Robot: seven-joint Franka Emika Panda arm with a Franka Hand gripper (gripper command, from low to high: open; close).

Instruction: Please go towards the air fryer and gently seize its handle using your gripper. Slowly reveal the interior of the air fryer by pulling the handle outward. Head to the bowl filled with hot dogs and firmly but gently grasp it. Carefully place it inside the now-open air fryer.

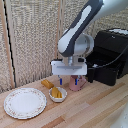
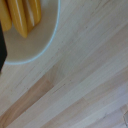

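We're on the bowl-grasp step: gripper [image 1: 68,80] hangs open and empty just right of the bowl [image 1: 58,95] of hot dogs [image 1: 56,92], so next descend, pinch the rim.

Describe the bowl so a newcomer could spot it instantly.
Start at the wide patterned-rim plate on the wooden table, toward the exterior view's left. Just to its right sits the bowl, below the gripper. It is small, white, and the only dish holding yellow-orange hot dogs.
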